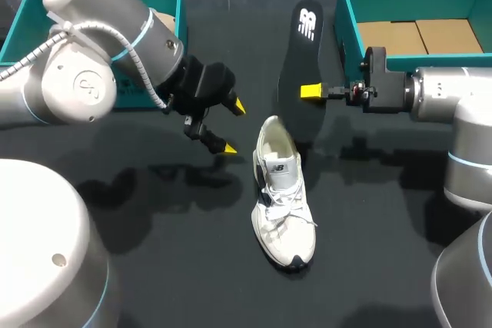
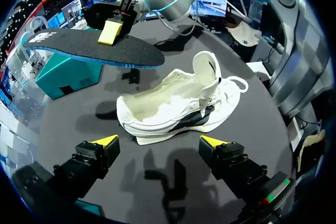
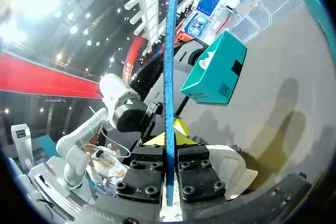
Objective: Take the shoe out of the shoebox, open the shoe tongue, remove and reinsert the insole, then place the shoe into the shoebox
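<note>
A white shoe lies on the dark table, toe toward me, its opening empty. In the left wrist view the shoe rests on its sole just ahead of my left gripper, which is open and apart from it. My left gripper hovers left of the shoe's heel. The black insole with a blue underside is held above the table behind the shoe, with my right gripper shut on its edge. In the right wrist view the insole runs edge-on between the fingers of my right gripper.
A teal shoebox with cardboard inside stands at the back right, close behind my right gripper. Another teal box sits at the back left behind my left arm. The teal shoebox shows beyond the insole.
</note>
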Tool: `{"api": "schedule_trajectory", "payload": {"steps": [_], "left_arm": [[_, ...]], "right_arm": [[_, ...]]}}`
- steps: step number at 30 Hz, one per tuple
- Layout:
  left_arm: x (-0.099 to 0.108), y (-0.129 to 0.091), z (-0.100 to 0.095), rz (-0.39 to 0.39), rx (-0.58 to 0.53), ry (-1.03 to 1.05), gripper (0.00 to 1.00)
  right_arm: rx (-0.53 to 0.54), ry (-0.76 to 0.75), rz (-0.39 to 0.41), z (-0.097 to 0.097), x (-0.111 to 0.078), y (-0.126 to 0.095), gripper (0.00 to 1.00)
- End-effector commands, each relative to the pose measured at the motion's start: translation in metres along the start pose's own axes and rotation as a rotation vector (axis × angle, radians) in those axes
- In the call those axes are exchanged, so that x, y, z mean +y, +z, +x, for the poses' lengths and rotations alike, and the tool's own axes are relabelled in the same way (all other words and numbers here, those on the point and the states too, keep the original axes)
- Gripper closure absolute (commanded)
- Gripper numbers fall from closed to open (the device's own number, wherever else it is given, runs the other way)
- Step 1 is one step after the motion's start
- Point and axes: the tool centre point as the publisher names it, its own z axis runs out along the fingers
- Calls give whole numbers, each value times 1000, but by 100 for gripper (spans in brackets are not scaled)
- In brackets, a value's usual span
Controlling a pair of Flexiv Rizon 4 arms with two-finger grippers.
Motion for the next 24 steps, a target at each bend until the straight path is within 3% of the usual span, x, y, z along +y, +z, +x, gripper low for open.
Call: {"api": "schedule_trajectory", "payload": {"steps": [1,10,24], "left_arm": [[0,19,-4,-31,-14,-40,0],[3,39,-5,-73,1,-45,0],[15,47,-8,-113,10,-38,0]], "right_arm": [[-3,-31,-13,-4,-3,10,100],[13,-76,-17,-8,-3,23,100],[-5,-104,-39,-8,-2,30,100]]}}
